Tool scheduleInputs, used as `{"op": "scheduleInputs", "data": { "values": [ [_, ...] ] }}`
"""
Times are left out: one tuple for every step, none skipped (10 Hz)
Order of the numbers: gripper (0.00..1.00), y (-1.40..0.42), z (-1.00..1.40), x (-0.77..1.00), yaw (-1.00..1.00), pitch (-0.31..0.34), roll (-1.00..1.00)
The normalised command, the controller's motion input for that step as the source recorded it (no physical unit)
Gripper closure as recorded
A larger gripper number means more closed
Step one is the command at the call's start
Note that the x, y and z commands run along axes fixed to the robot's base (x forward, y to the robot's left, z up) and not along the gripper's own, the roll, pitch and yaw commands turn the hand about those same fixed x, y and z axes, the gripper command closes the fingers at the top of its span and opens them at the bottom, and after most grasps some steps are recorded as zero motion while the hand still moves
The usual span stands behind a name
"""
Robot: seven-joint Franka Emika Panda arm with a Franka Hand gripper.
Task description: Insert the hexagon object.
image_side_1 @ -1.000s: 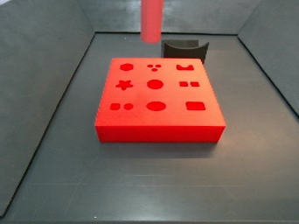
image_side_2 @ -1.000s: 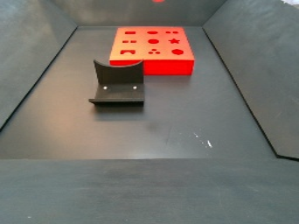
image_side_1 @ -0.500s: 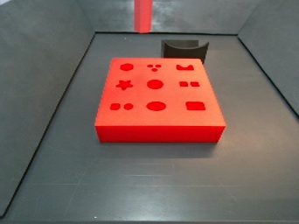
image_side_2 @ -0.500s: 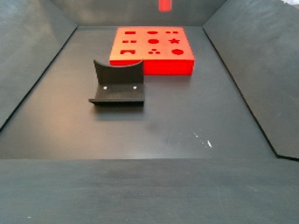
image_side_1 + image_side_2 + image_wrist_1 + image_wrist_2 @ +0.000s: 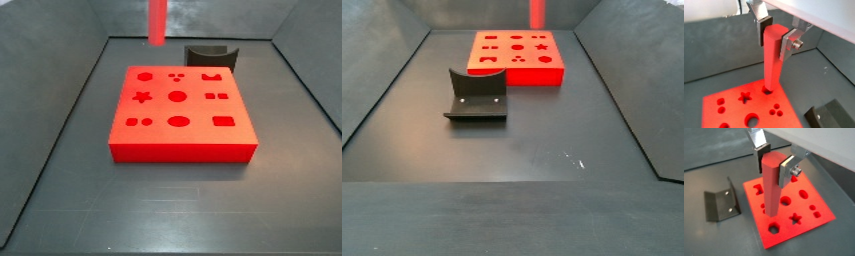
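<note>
A: Hexagon object, appearance?
B: A long, slim, straight red-pink rod (image 5: 771,60), flat-sided, upright. In both wrist views its top end sits between the gripper plates and its lower end hangs over the block (image 5: 773,190). In both side views only its lower length shows, entering from the top edge (image 5: 156,20) (image 5: 537,13).

A: Surface and surroundings?
B: A dark grey matte floor (image 5: 529,160) with sloped grey walls (image 5: 54,100) on all sides. On it lies a wide flat red block with shaped holes (image 5: 179,113): circles, a star, ovals, squares. The dark L-shaped fixture (image 5: 476,96) stands on the floor near the block, clear of it; in a side view it appears behind the block (image 5: 211,53).

A: Rod relative to the gripper?
B: The two-finger silver gripper (image 5: 776,33) is above the block, out of frame in both side views. Its flat silver fingers (image 5: 791,42) with dark pads (image 5: 763,158) press on opposite faces of the rod's upper end; the rod hangs straight down from them. Jaws narrow, clamped on the rod.

A: Rod relative to the block?
B: In the air above it. Whether the tip touches the block, cannot tell.
</note>
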Motion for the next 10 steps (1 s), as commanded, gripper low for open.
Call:
{"op": "scheduleInputs", "data": {
  "values": [
    [1.0, 0.26, -0.47, -0.13, 0.31, -0.323, -0.17],
    [1.0, 0.0, -0.42, -0.13, 0.27, -0.339, -0.15],
    [1.0, -0.01, -0.32, -0.17, 0.2, -0.254, 0.0],
    [1.0, -0.08, -0.14, -0.05, 0.05, -0.044, 0.07],
    [1.0, -0.03, -0.25, -0.03, 0.0, 0.0, 0.07],
    [1.0, -0.04, -0.29, -0.05, -0.1, 0.053, 0.05],
    [1.0, -0.03, -0.32, -0.05, -0.17, 0.091, 0.02],
    [1.0, -0.05, -0.31, -0.01, -0.27, 0.094, 0.02],
    [1.0, -0.06, -0.26, -0.1, -0.23, 0.063, 0.0],
    [1.0, -0.08, -0.17, -0.22, -0.13, 0.016, 0.0]
  ]
}}
